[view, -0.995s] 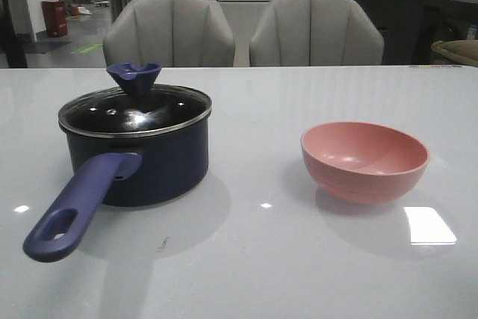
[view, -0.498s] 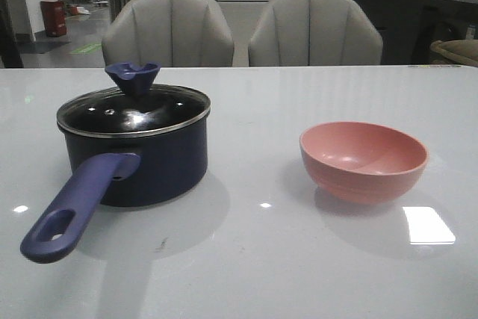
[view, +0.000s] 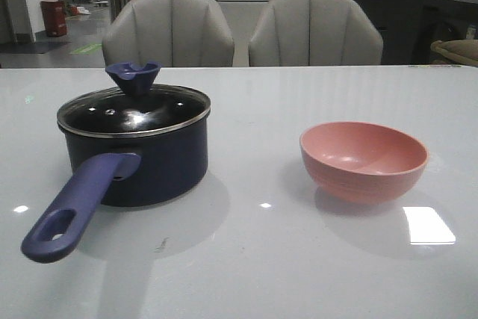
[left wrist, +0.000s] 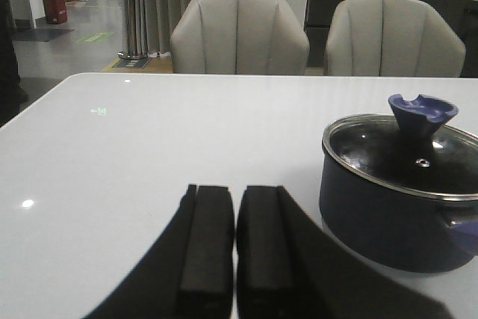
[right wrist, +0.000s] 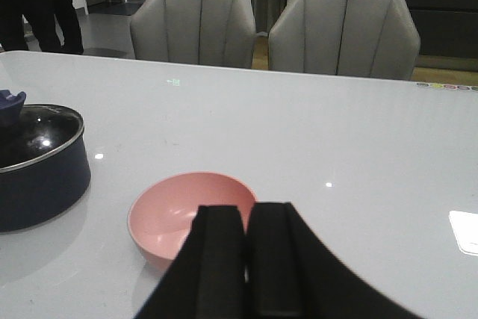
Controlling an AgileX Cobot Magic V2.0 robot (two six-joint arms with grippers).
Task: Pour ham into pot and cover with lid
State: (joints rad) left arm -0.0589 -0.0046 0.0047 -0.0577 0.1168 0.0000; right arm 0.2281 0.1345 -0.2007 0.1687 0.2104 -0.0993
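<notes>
The dark navy pot point(view: 138, 162) stands at the table's left, its purple-blue handle point(view: 71, 211) pointing toward the front. The glass lid point(view: 134, 110) with its blue knob point(view: 133, 76) sits on the pot. The pink bowl point(view: 364, 160) stands at the right and looks empty; no ham shows. My left gripper point(left wrist: 234, 192) is shut and empty, to the left of the pot point(left wrist: 399, 199). My right gripper point(right wrist: 246, 211) is shut and empty, just in front of the bowl point(right wrist: 187, 211). Neither gripper shows in the front view.
Two grey chairs point(view: 168, 29) point(view: 314, 29) stand behind the table's far edge. The white table point(view: 246, 259) is glossy with light reflections. The pot also shows at the edge of the right wrist view point(right wrist: 37, 169).
The view has shifted very slightly; the pot, lid and bowl have stayed in place.
</notes>
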